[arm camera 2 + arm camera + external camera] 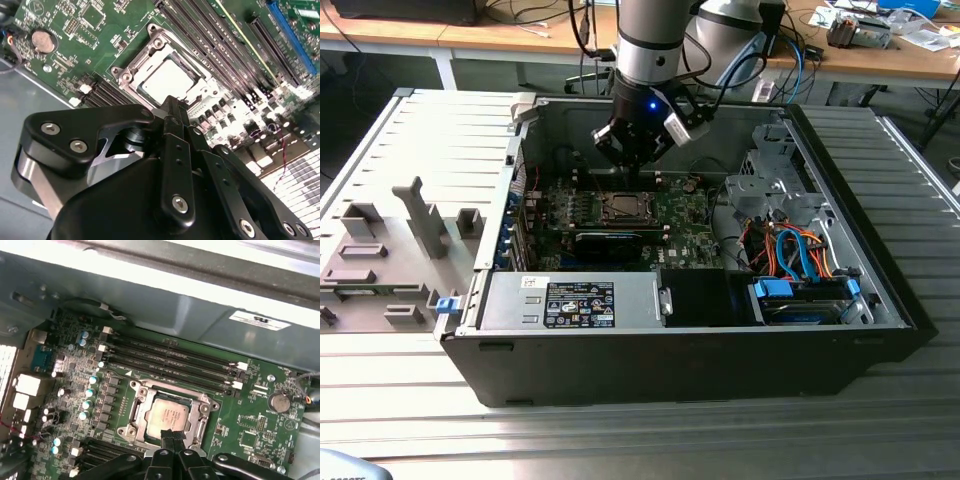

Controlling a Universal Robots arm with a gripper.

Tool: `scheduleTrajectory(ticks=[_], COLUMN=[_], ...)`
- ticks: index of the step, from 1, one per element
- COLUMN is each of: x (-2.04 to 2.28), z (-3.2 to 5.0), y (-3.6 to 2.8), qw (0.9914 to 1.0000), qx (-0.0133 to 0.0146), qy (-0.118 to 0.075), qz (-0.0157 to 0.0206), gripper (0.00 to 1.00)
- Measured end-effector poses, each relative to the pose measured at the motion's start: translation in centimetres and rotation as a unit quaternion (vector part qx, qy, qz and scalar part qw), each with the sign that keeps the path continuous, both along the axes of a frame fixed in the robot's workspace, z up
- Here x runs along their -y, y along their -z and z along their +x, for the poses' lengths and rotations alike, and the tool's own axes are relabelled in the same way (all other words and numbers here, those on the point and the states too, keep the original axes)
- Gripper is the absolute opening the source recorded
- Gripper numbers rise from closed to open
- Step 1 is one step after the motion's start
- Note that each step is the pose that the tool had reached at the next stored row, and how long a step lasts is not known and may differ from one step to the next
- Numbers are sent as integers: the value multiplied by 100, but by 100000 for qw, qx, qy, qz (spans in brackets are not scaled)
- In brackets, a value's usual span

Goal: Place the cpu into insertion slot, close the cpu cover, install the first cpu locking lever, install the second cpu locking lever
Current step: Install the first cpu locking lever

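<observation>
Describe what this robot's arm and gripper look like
The arm is a silvery-grey cylinder with a black band and a small blue light at the wrist, with black cables trailing beside it. The gripper is matte black, built of jointed linkage bars fastened with silver screws, over a silvery metal base.

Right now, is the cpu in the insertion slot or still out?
In. The cpu lies flat inside the insertion slot, its silvery face framed by the metal rim in both wrist views. The gripper hovers at its edge.
</observation>
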State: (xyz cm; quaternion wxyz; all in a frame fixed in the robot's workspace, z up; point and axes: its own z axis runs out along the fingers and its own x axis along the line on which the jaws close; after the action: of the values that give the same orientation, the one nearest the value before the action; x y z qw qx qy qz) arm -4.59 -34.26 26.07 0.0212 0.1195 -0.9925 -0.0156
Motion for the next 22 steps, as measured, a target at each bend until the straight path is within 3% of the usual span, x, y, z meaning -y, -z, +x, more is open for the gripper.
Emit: scheduleTrajectory(ticks=[2,5,9,11,12,15,22], x=[0,0,0,0,0,0,30], z=[0,0,0,0,0,-2,-102], y=[0,0,0,0,0,0,-1], qw=[99951,99841,99576,99364,99305,99297,99298], qx=[0,0,-4,-5,-4,-6,3], qy=[3129,5630,9203,11255,11765,11834,11825], qz=[-72,-125,-155,-163,-167,-164,-167], gripper=[11,11,11,11,11,11,11])
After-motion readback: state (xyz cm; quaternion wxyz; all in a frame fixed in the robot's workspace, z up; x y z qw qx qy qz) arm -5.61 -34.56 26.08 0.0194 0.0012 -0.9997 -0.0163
